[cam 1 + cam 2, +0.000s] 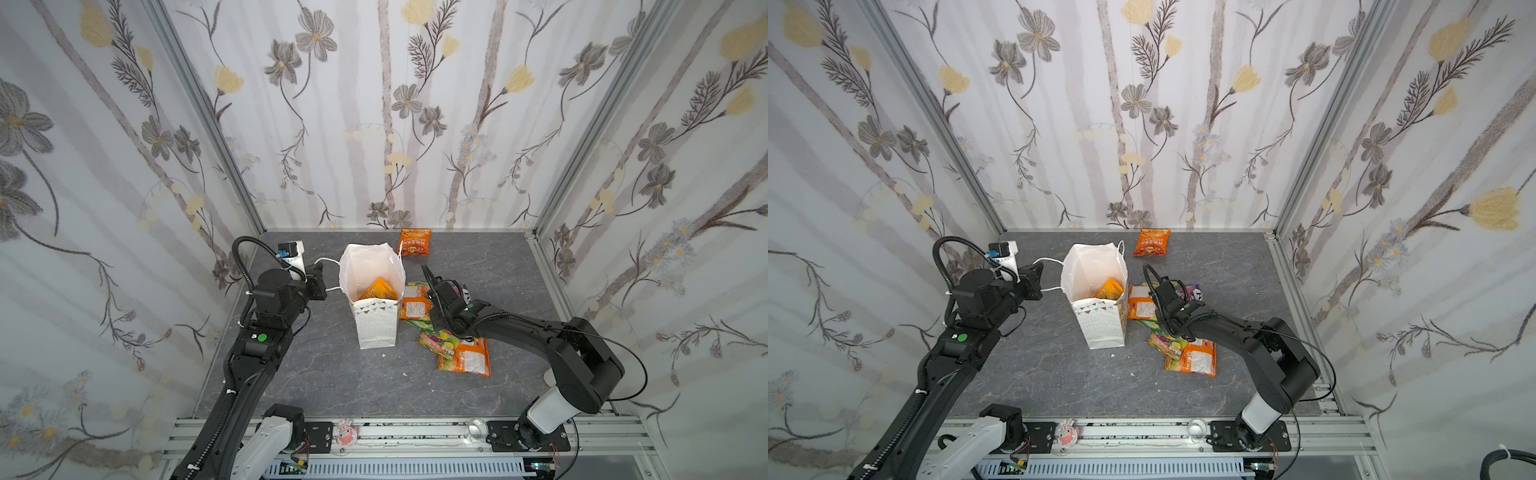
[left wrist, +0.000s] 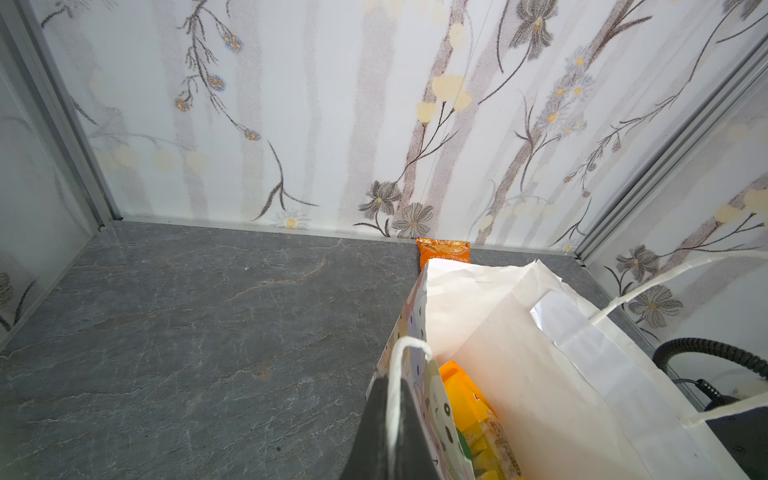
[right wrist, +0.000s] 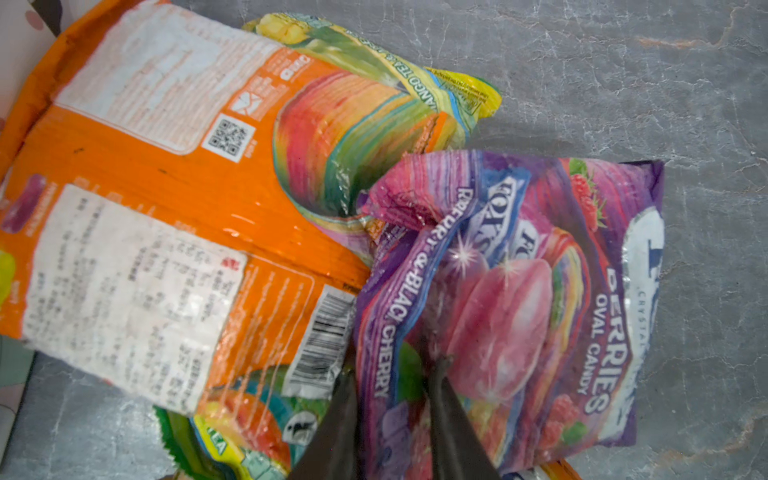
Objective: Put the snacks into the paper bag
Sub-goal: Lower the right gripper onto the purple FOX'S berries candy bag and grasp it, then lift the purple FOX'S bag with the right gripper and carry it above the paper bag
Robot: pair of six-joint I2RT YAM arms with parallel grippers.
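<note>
The white paper bag (image 1: 376, 328) stands upright and open in mid-table, with an orange snack (image 1: 379, 289) and a green-yellow one inside. My left gripper (image 2: 390, 419) is shut on its white cord handle (image 2: 409, 343) at the bag's left side. Right of the bag lies a pile of snacks: an orange packet (image 3: 166, 187) over green-yellow ones (image 3: 374, 83), and a purple-pink packet (image 3: 519, 291). My right gripper (image 3: 397, 368) is over this pile, its jaws closing on a fold of the purple-pink packet. Another orange packet (image 1: 415, 242) lies by the back wall.
More packets, green-yellow (image 1: 440, 340) and orange (image 1: 471, 359), lie under my right forearm. A small flat red-pink object (image 1: 345, 432) and a clear round piece (image 1: 477, 428) sit on the front rail. Flowered walls close in the grey table (image 1: 332, 374) on three sides.
</note>
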